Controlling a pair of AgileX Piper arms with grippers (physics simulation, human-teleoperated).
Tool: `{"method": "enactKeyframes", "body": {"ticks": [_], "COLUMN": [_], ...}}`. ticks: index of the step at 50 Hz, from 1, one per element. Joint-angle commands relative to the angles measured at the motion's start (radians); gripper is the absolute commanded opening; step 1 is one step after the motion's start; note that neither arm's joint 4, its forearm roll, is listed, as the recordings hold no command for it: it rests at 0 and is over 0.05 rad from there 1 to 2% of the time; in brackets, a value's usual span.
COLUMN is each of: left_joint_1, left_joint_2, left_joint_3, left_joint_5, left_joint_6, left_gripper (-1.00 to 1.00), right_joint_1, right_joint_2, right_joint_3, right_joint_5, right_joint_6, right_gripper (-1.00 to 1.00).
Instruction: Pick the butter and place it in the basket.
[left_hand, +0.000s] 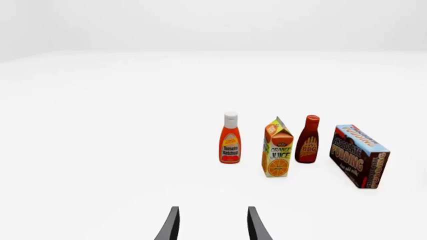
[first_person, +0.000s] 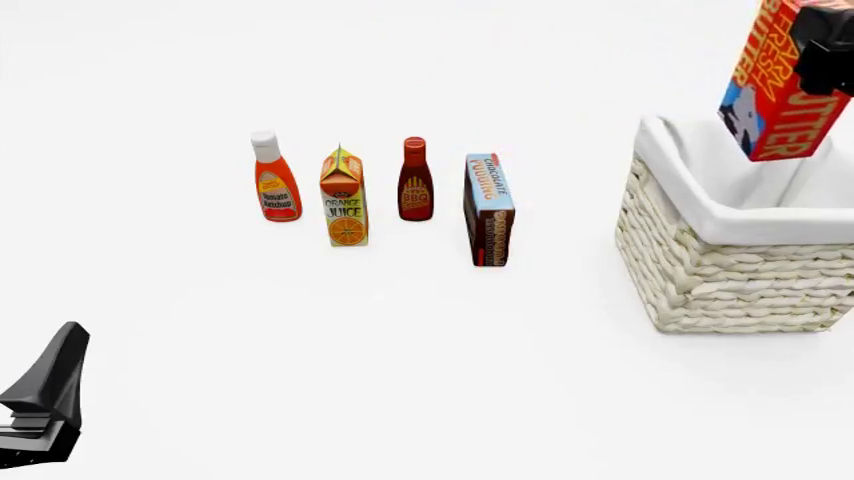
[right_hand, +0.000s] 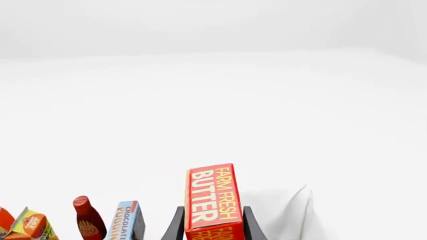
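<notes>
Butter (first_person: 785, 85) held aloft above the basket (first_person: 727, 262), not yet inside.

Going left to right in the front view: left gripper (left_hand: 212, 225) parked low at the near left, prongs spread wide and holding nothing; then one tomato ketchup bottle (first_person: 275, 178), one orange juice carton (first_person: 343, 198), one BBQ sauce bottle (first_person: 415, 180) and one chocolate pudding box (first_person: 489, 209) in a row; then one basket with a white cloth liner (first_person: 707, 190); lastly one butter carton, tilted, clamped between the right gripper (right_hand: 212, 225) prongs. Likely risks: released from this height and tilt, could strike the far rim, tumble outside or land on edge; lowered carelessly, could snag the liner or nudge the basket.
</notes>
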Motion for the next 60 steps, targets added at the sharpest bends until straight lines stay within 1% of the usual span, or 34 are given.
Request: {"method": "enactKeyframes", "body": {"ticks": [1, 11, 19, 26, 40, 60], "left_joint_1": [0.0, 0.0, 0.0, 0.0, 0.0, 0.0], "left_joint_2": [0.0, 0.0, 0.0, 0.0, 0.0, 0.0], "left_joint_3": [0.0, 0.0, 0.0, 0.0, 0.0, 0.0], "left_joint_5": [0.0, 0.0, 0.0, 0.0, 0.0, 0.0], "left_joint_6": [0.0, 0.0, 0.0, 0.0, 0.0, 0.0], "left_gripper": [1.0, 1.0, 1.0, 1.0, 1.0, 1.0], "right_joint_1": [-0.014, -0.029, -0.041, -0.059, -0.084, -0.092], "right_joint_2": [0.039, 0.079, 0.09, 0.095, 0.114, 0.151], "right_joint_3": [-0.013, -0.028, -0.015, -0.021, -0.015, 0.002], "right_joint_5": [-0.049, -0.068, -0.084, -0.078, -0.083, -0.108], "right_joint_6": [0.027, 0.02, 0.017, 0.02, 0.007, 0.009], "right_gripper": [-1.0, -1.0, -1.0, -1.0, -1.0, -1.0]}}
